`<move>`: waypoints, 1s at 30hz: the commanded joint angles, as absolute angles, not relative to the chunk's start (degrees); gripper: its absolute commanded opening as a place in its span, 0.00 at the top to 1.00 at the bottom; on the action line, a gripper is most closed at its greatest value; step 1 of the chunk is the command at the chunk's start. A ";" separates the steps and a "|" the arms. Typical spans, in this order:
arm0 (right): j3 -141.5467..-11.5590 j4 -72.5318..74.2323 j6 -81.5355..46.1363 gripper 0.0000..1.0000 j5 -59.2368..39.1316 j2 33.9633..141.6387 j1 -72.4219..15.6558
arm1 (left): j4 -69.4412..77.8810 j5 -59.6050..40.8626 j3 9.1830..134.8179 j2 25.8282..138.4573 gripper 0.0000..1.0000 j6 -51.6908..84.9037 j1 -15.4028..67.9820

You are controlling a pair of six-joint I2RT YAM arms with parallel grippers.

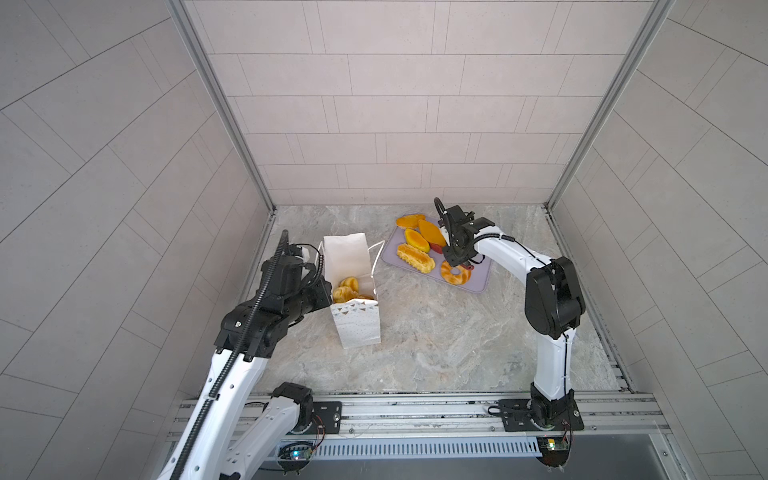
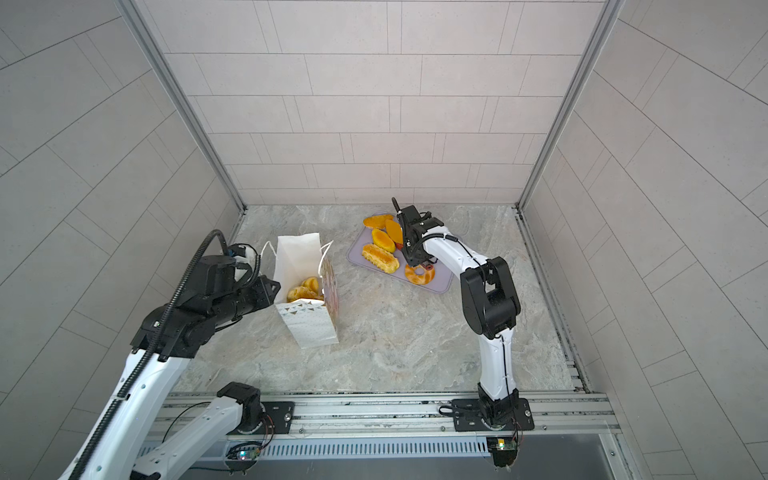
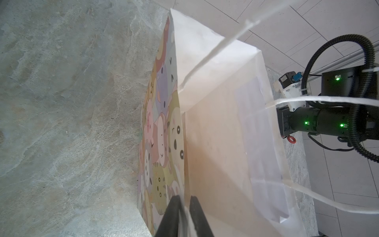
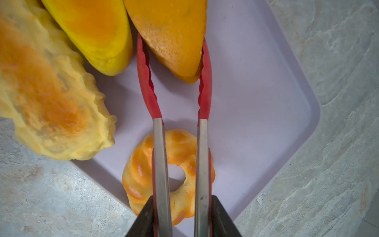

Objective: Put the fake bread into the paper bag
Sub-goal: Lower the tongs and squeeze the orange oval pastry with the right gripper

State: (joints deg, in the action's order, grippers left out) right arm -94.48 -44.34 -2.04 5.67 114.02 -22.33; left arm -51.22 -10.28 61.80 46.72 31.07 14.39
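The white paper bag (image 1: 357,324) (image 2: 309,328) stands open on the left, with several pieces of fake bread (image 1: 347,289) inside. My left gripper (image 3: 185,200) (image 1: 322,293) is shut on the bag's left wall (image 3: 225,143) at the rim. My right gripper (image 4: 181,200) (image 1: 455,255) is shut on the metal tongs (image 4: 160,164). The tongs' red tips (image 4: 143,71) lie against both edges of a flat diamond-shaped bread (image 4: 172,37) (image 1: 430,230) on the tray. A ring bread (image 4: 139,170) (image 1: 455,274) lies under the tongs' arms.
The lilac tray (image 1: 478,280) (image 4: 256,102) also holds a striped roll (image 1: 415,257) (image 4: 41,92), an oval bread (image 1: 416,240) (image 4: 92,26) and a far piece (image 1: 409,220). The bag's cord handles (image 3: 328,99) hang loose. Marble tabletop (image 1: 436,340) lies between bag and tray.
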 commanded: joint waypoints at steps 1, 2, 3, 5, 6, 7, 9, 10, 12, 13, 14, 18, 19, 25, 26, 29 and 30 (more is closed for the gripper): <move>-92.90 -44.11 -2.13 0.62 6.99 109.05 -22.37 | -51.32 -10.16 63.44 46.81 0.85 30.87 14.50; -92.41 -43.99 -2.21 0.62 7.08 108.44 -22.41 | -51.31 -10.27 63.40 46.83 0.85 30.92 14.50; -92.00 -43.87 -2.28 0.62 7.18 107.85 -22.33 | -51.25 -10.28 63.41 46.84 0.85 30.94 14.53; -91.09 -43.68 -2.59 0.63 7.14 106.79 -22.34 | -51.24 -10.20 63.42 46.76 0.85 30.94 14.51; -90.74 -43.53 -2.81 0.63 7.13 106.34 -22.33 | -51.24 -10.21 63.46 46.82 0.85 30.94 14.50; -90.45 -43.49 -2.90 0.63 7.19 105.98 -22.35 | -51.23 -10.29 63.47 46.83 0.85 30.94 14.50; -89.96 -43.43 -3.23 0.64 7.27 105.46 -22.32 | -51.23 -10.24 63.61 46.83 0.85 30.94 14.50; -89.76 -43.48 -3.38 0.64 7.22 105.18 -22.35 | -51.24 -10.23 63.59 46.78 0.85 30.94 14.57; -89.35 -43.47 -3.65 0.64 7.45 104.76 -22.34 | -51.24 -10.28 63.57 46.77 0.85 30.94 14.50; -89.13 -43.46 -3.85 0.65 7.52 104.47 -22.38 | -51.32 -10.21 63.67 46.84 0.85 30.94 14.50; -89.04 -43.43 -3.98 0.65 7.48 104.28 -22.41 | -51.32 -10.20 63.64 46.80 0.85 30.89 14.51; -88.38 -43.33 -4.55 0.65 7.31 103.27 -22.41 | -51.34 -10.18 63.63 46.59 0.85 30.89 14.50; -88.18 -43.25 -4.64 0.66 7.24 102.99 -22.37 | -51.37 -10.18 63.56 46.58 0.85 30.88 14.50; -87.37 -43.25 -5.26 0.67 7.21 101.07 -22.37 | -51.16 -10.20 63.56 46.71 0.85 30.94 14.50; -87.28 -43.31 -5.36 0.67 7.25 100.68 -22.38 | -51.23 -10.20 63.67 46.83 0.85 30.89 14.50; -86.77 -43.31 -5.71 0.67 7.16 99.49 -22.41 | -51.16 -10.18 63.68 46.82 0.85 30.93 14.50; -86.54 -43.18 -5.94 0.67 7.00 98.98 -22.41 | -51.14 -10.17 63.69 46.84 0.85 30.93 14.50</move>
